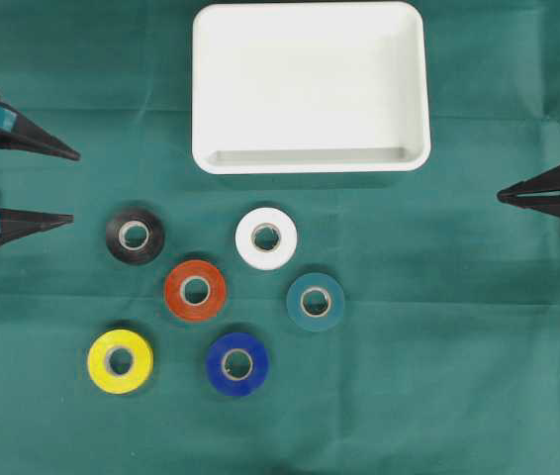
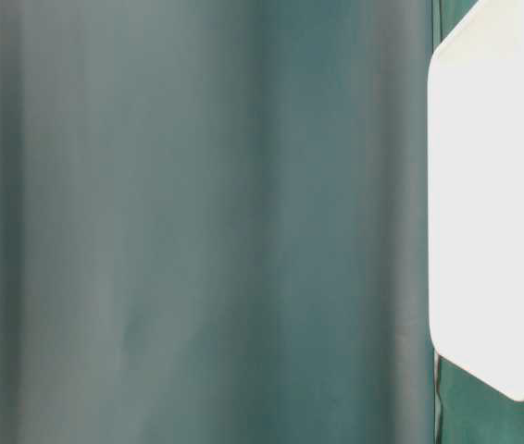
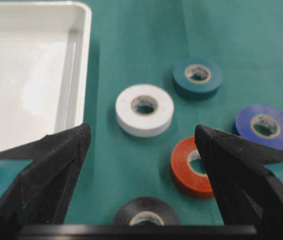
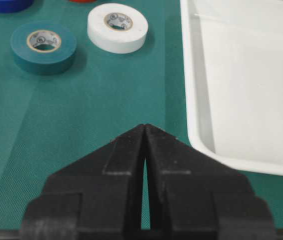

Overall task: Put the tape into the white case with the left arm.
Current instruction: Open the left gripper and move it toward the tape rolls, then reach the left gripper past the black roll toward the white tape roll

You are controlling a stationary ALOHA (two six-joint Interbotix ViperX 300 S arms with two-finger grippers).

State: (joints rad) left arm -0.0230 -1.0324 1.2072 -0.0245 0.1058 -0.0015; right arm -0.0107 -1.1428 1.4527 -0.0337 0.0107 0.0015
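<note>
Six glossy tape rings (image 1: 196, 290) beside smooth, round-cornered white case (image 1: 310, 158).

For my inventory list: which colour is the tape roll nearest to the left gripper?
Black: the black roll, seen best in the overhead view.

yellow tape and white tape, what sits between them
The orange tape lies between the yellow tape and the white tape, roughly on the line joining them, touching neither; the overhead view shows it.
</note>
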